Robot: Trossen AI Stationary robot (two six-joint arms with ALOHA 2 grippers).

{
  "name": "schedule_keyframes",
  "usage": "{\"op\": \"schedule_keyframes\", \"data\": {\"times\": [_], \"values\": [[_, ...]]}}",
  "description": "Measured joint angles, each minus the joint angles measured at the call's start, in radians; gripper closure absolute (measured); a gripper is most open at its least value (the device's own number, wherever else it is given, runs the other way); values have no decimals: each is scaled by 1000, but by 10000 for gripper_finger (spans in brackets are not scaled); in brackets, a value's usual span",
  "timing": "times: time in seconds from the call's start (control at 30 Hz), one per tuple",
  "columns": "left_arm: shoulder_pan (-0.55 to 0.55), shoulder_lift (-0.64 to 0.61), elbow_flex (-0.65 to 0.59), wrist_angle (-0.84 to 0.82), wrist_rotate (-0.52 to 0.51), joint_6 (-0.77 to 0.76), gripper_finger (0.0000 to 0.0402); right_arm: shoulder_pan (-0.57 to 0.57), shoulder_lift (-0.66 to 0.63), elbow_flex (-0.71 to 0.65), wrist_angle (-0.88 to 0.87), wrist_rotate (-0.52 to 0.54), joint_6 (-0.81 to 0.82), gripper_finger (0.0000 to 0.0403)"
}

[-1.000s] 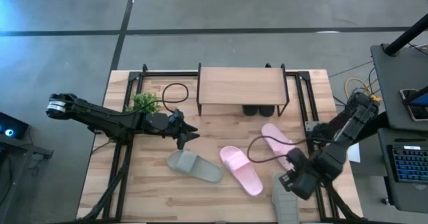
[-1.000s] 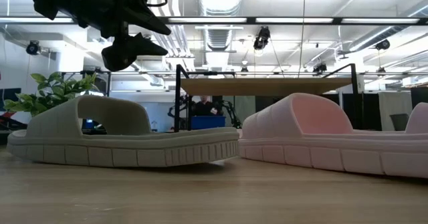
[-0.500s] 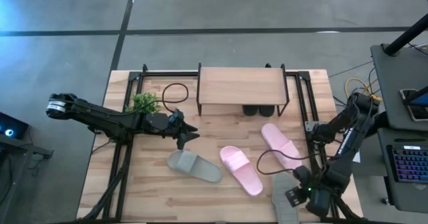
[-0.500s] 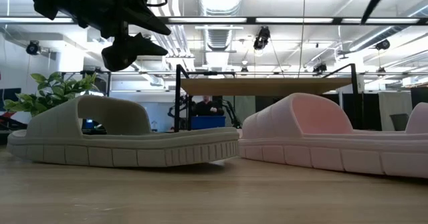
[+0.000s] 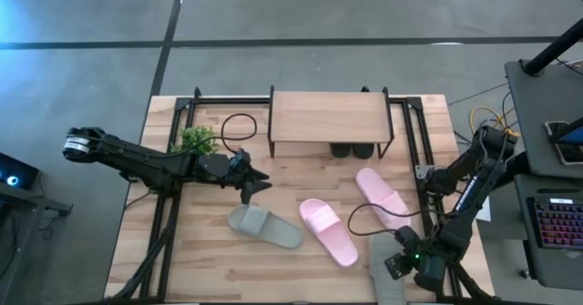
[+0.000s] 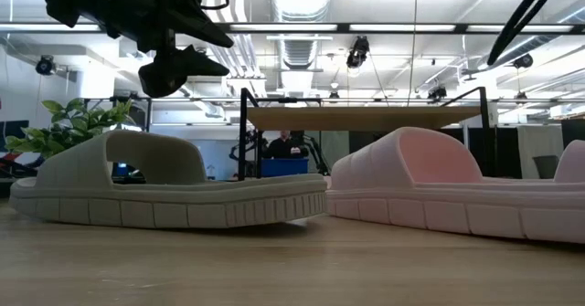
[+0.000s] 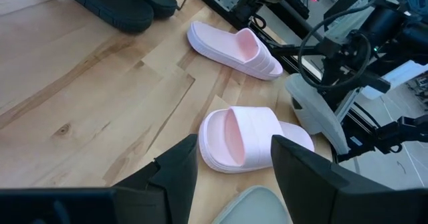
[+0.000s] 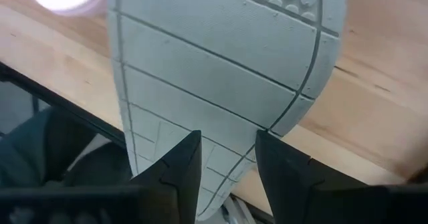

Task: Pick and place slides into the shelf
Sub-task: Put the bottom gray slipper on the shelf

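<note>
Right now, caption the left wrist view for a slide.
Open left gripper hovers near a grey slide; two pink slides lie beyond.

The left arm reaches in from the table's left edge and stretches toward the middle, its left gripper (image 5: 256, 186) held in the air with the fingers (image 7: 175, 172) parted and nothing between them. The right arm folds back on itself at the table's near right corner (elbow high), its right gripper (image 5: 393, 265) pointing down, fingers (image 8: 182, 166) apart.
</note>
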State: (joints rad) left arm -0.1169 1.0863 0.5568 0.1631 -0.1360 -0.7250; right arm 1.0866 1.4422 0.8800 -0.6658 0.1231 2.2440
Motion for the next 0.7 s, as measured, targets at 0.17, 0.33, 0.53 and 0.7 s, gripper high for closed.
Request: {"op": "schedule_keyframes", "data": {"times": [0.17,0.33,0.53,0.7], "values": [[0,0,0,0,0,0,228,-24,0,-2,14,82,-18,269],[0,0,0,0,0,0,228,-93,1,-2,52,126,-128,270],[0,0,0,0,0,0,228,-208,1,-2,103,145,-313,271],[0,0,0,0,1,0,228,-216,-1,12,100,133,-350,278]]}}
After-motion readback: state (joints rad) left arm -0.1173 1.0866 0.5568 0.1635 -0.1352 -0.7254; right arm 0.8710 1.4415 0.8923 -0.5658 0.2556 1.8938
